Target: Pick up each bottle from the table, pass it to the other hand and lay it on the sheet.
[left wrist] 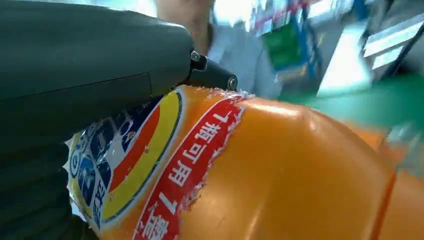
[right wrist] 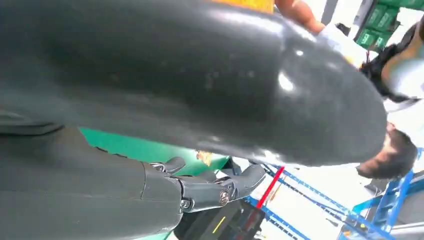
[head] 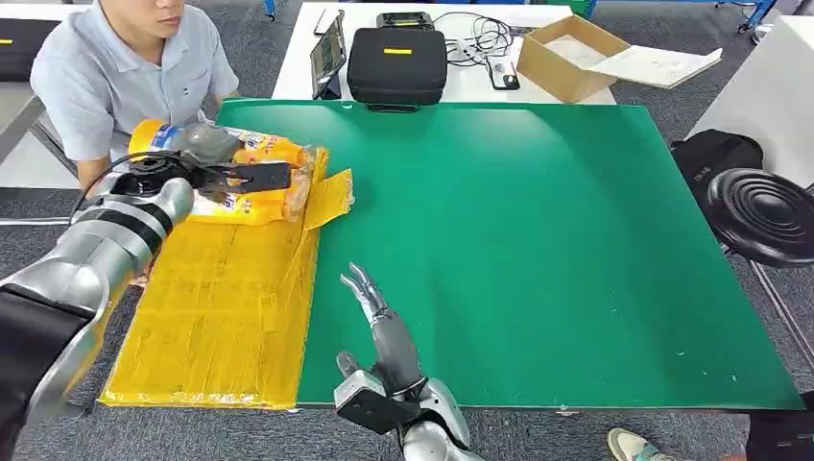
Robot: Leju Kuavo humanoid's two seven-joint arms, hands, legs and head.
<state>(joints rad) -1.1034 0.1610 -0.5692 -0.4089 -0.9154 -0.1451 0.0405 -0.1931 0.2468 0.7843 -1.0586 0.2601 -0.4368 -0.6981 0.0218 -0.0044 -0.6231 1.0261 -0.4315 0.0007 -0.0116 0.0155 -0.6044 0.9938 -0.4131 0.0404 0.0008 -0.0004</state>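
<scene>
My left hand (head: pixel 206 168) grips an orange bottle (head: pixel 264 152) lying sideways, over the far end of the yellow sheet (head: pixel 221 317). The grey thumb lies over the bottle and the dark fingers reach along its side. In the left wrist view the bottle (left wrist: pixel 280 170) shows its red, blue and yellow label close under the thumb (left wrist: pixel 90 75). More orange-yellow wrapping or another bottle (head: pixel 245 205) lies on the sheet just beneath; I cannot tell which. My right hand (head: pixel 379 322) hovers over the green table top (head: pixel 538 240) near its front edge, fingers (right wrist: pixel 215 190) straight and apart, holding nothing.
A person (head: pixel 125 67) sits at the far left, close behind the sheet. Beyond the green top, a white table holds a black case (head: pixel 396 62), a tablet (head: pixel 328 53) and a cardboard box (head: pixel 566 58). A black stool (head: pixel 763 211) and a bag (head: pixel 710 149) stand to the right.
</scene>
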